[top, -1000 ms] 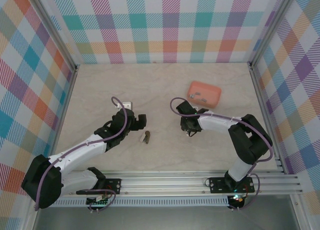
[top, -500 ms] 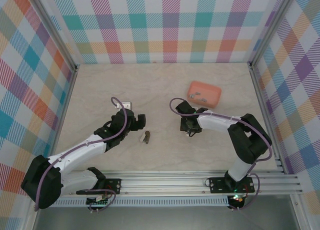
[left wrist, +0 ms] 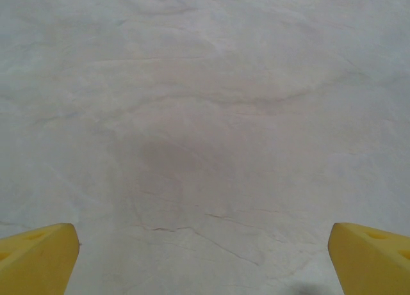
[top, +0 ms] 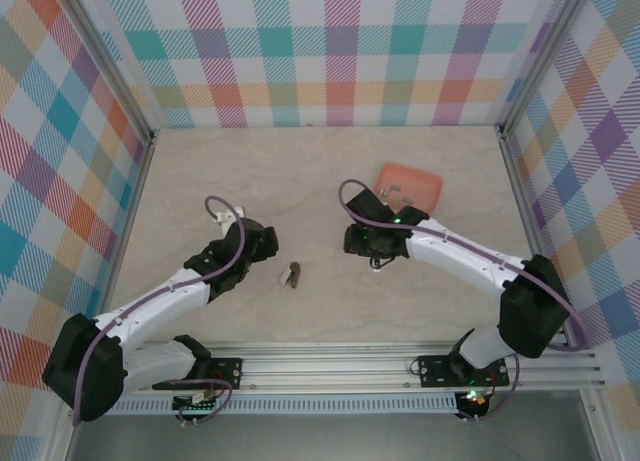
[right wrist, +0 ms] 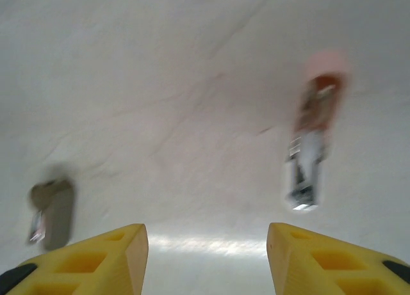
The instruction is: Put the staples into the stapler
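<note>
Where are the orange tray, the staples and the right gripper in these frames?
orange tray (top: 425, 184): top external view, bare part near its right rim.
staples (top: 396, 189): top external view, grey strip in the tray.
right gripper (right wrist: 206, 239): right wrist view, midway between its fingertips.

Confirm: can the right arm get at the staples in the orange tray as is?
Probably yes, after a turn. The staples lie uncovered in the tray just behind the right wrist, well within range. But the right gripper, open, faces away toward the table centre, so it must swing back first.
</note>
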You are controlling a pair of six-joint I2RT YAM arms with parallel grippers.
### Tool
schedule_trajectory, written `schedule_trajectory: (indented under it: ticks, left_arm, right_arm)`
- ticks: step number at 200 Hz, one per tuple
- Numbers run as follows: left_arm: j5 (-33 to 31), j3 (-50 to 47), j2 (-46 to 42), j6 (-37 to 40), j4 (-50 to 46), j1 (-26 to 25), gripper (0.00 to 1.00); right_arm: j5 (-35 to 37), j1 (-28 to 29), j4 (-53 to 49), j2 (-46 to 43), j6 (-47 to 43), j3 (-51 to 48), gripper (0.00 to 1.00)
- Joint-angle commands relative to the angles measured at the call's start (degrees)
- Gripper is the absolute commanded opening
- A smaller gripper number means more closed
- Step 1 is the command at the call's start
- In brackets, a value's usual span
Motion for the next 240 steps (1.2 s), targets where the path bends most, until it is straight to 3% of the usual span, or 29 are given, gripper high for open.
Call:
schedule_trajectory:
  ticks: [1,21,43,85,180,240]
  left_arm:
    - [-2.8,-1.1,-1.3,-7.2,-2.6,1.8,1.0]
    - [-3.1,-2.7,-2.0,-10.5,-2.6,3.1,1.0]
    - [-7.9,-2.4,-3.2,-19.4,-11.7,4.4,1.0]
    - [-7.8,-5.1,-8.1,-24.2,-14.1,7.2,1.0]
    - [-5.4,-7.5,-9.2,-24.3,-10.6,7.5,1.0]
    - [-6.0,-8.0,-10.1,-23.5,-9.7,7.7,1.0]
  right_arm:
    - [-8.2,3.5,-2.8,6.9,6.7,5.7,0.53]
    - [-9.4,7.0,-4.1,13.3,8.5,12.0,0.54]
    - [-11.0,9.1,-5.2,19.0,9.7,17.1,0.57]
    - [-13.1,11.8,-6.0,27.4,9.4,23.3,0.6]
    - [-13.2,12.9,-10.3,37.3,6.7,32.5,0.66]
    - [-10.5,13.0,-14.1,41.1,4.2,35.6,0.6]
